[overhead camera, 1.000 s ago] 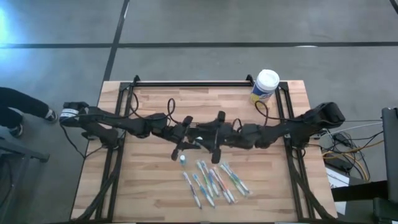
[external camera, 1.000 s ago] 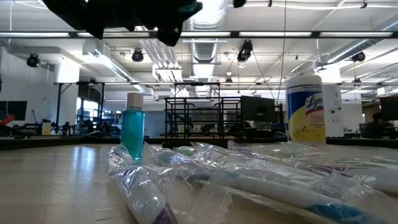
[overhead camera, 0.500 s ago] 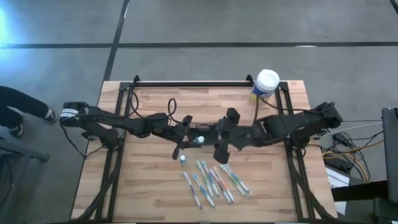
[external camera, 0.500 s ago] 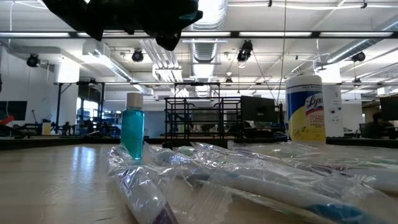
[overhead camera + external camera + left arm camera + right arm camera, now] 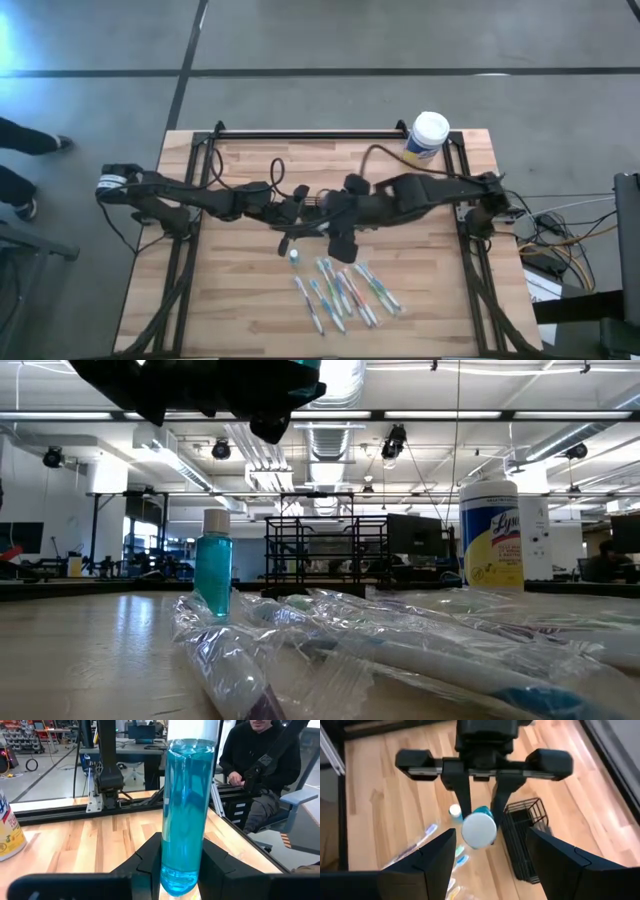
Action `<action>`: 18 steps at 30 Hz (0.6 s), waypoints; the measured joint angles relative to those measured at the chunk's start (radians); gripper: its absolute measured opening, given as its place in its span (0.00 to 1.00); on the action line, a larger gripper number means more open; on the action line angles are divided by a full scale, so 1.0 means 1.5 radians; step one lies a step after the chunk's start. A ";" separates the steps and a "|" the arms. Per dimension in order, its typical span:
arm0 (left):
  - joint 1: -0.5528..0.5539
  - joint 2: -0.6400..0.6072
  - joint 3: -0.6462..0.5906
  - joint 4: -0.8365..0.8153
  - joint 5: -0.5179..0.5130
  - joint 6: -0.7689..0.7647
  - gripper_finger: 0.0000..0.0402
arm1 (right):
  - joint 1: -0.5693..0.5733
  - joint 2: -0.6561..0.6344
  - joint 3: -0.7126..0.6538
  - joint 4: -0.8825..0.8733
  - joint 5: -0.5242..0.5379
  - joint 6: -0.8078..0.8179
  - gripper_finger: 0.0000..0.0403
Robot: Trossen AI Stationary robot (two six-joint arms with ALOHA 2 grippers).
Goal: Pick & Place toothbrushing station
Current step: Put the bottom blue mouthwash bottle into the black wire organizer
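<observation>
My left gripper point(image 5: 481, 815) is shut on a small bottle of blue liquid point(image 5: 184, 810) with a white cap point(image 5: 479, 829), above the table's middle. The toothbrushing station point(image 5: 522, 842), a low black wire-mesh holder, sits on the table just below and beside the bottle. My right gripper point(image 5: 490, 870) is open and touches nothing. It hovers above the held bottle and points slantwise down at it. In the high view the right arm point(image 5: 400, 200) covers the holder and the bottle. A second blue bottle point(image 5: 293, 256) stands upright on the table. My left gripper pinches the blue bottle between its two fingers point(image 5: 150, 865), low on its body, just above the bottom point(image 5: 177, 882). The fingers come in level from the table's left side and lie across the bottle. The bottle stands upright, cap up, lifted clear of the table.
Several toothbrushes in clear wrappers point(image 5: 345, 292) lie toward the near edge. A white-lidded canister with a yellow label point(image 5: 428, 135) stands at the far right corner. A person point(image 5: 260, 760) sits beyond the table's edge.
My right gripper has tipped from near level to pointing slantwise down at the bottle, and its arm has folded up above the table. It has stayed open. The left gripper and the bottle have kept still.
</observation>
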 joint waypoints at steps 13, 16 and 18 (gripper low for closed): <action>0.002 0.000 0.000 -0.016 -0.016 0.004 0.22 | -0.042 0.039 0.050 -0.056 -0.062 0.017 0.57; 0.002 -0.001 0.000 -0.017 -0.014 0.004 0.22 | -0.042 0.039 0.050 -0.056 -0.064 0.011 0.57; 0.002 -0.001 0.000 -0.017 -0.014 0.004 0.22 | -0.042 0.039 0.050 -0.056 -0.065 0.010 0.56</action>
